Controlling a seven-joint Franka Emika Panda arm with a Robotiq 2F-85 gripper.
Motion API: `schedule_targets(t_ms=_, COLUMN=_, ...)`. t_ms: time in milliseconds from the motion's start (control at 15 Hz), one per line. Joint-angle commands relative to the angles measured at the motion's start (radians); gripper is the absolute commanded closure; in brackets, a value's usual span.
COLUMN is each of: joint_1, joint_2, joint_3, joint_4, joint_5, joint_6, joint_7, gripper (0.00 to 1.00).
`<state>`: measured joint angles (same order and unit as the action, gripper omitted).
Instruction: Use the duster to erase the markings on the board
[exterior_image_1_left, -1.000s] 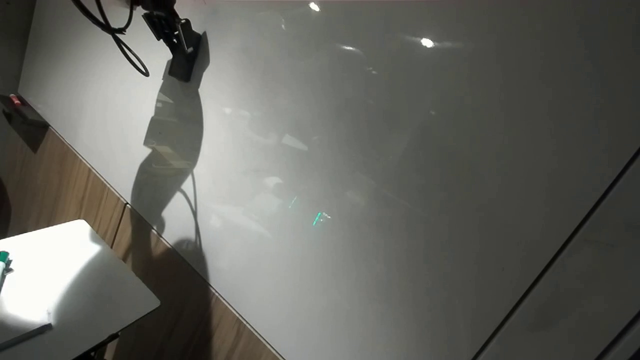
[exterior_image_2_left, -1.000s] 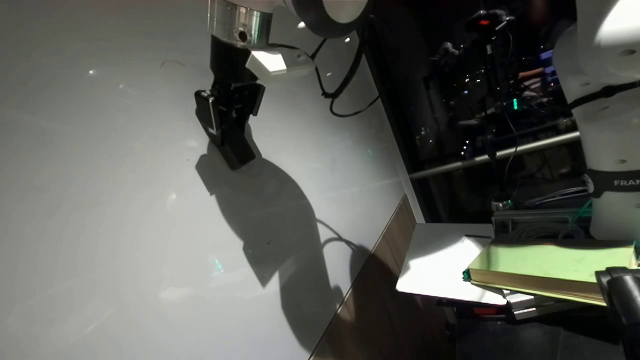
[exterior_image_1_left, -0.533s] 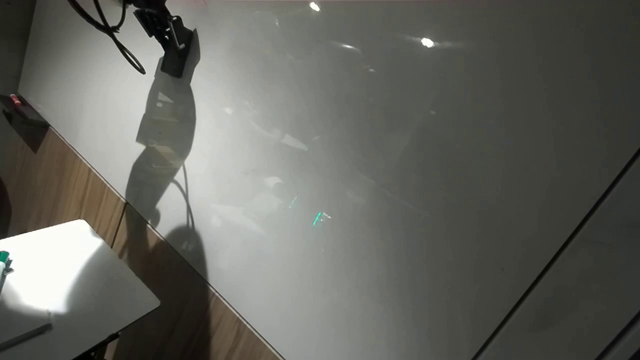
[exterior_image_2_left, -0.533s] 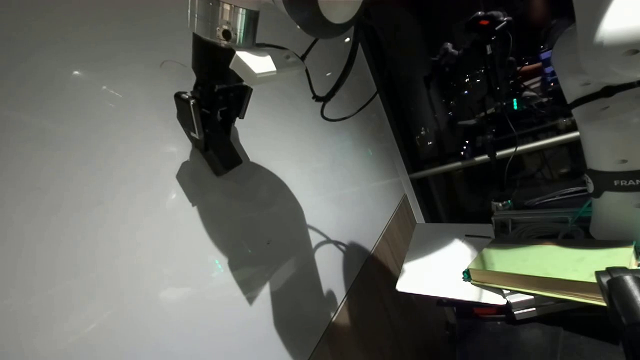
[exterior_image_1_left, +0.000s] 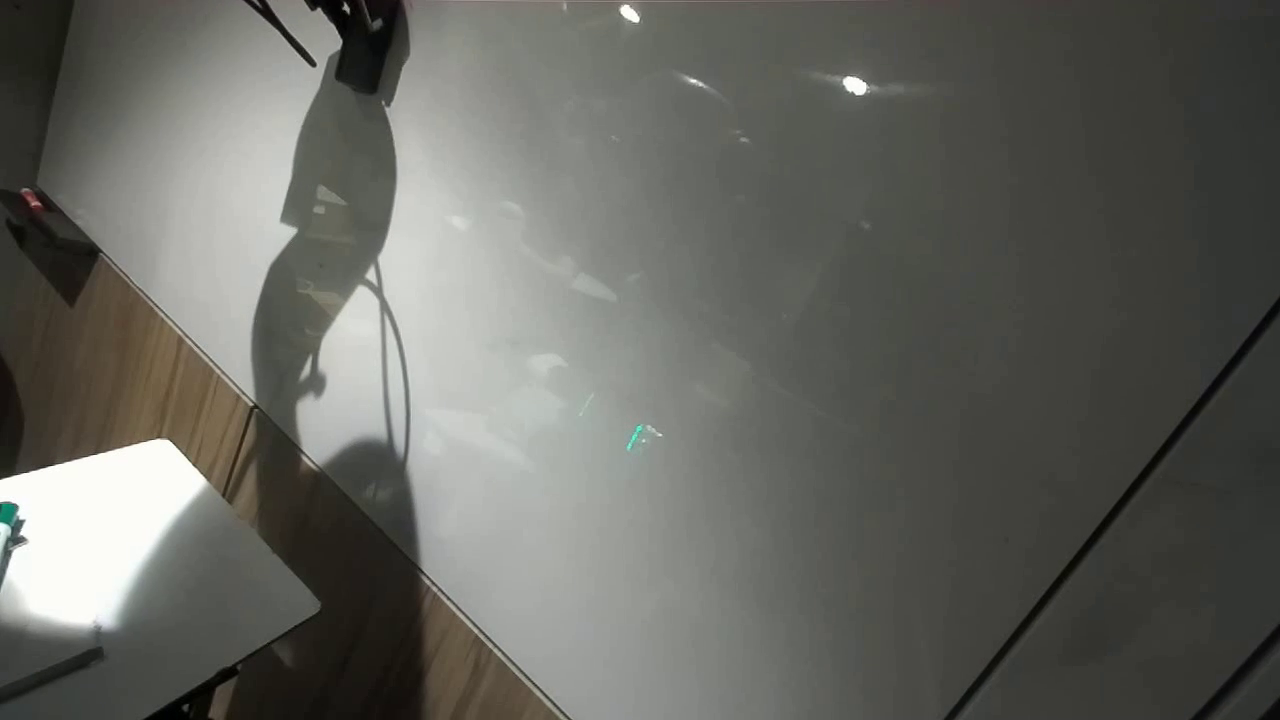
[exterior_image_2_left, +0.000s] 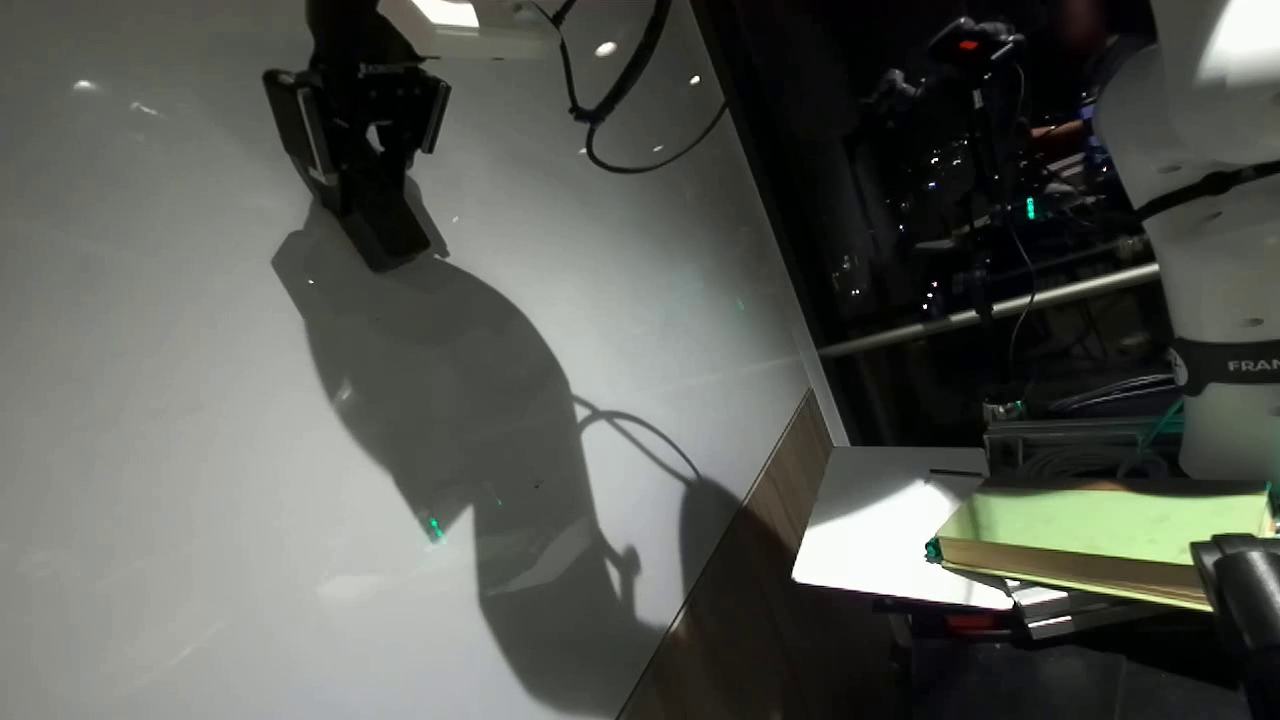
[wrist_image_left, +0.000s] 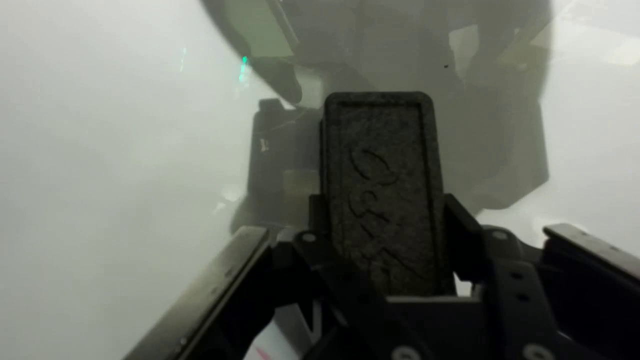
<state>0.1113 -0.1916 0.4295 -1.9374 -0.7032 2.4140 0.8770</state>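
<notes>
My gripper is shut on the duster, a dark grey oblong block with scratched lines on its face. The duster points away from the fingers over the board. In both exterior views the gripper and the duster are near the top; the duster also shows at the top edge. The board is large, glossy and white-grey. Of the markings, a small pink streak shows at the bottom of the wrist view; in the exterior views they are hidden. I cannot tell whether the duster touches the board.
A wood panel runs below the board. A small white table holds a green-capped marker and a dark bar. A dark tray sits at the board's corner. A pale green block lies near the robot base.
The gripper, still holding the duster, has moved up in both exterior views, and leftward in one of them. Its shadow has shifted too. The thin reddish curve seen earlier is now covered by the gripper.
</notes>
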Motion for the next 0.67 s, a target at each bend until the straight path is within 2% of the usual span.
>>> schedule_targets(t_ms=0, joint_1=-0.006, joint_2=0.051, joint_3=-0.068, joint_4=0.108, joint_5=-0.027, joint_6=0.025, joint_7=-0.084, gripper=0.69)
schedule_targets(t_ms=600, joint_1=-0.037, joint_2=-0.039, joint_3=-0.163, joint_4=-0.002, joint_5=0.065, joint_6=0.064, joint_7=-0.151, gripper=0.69)
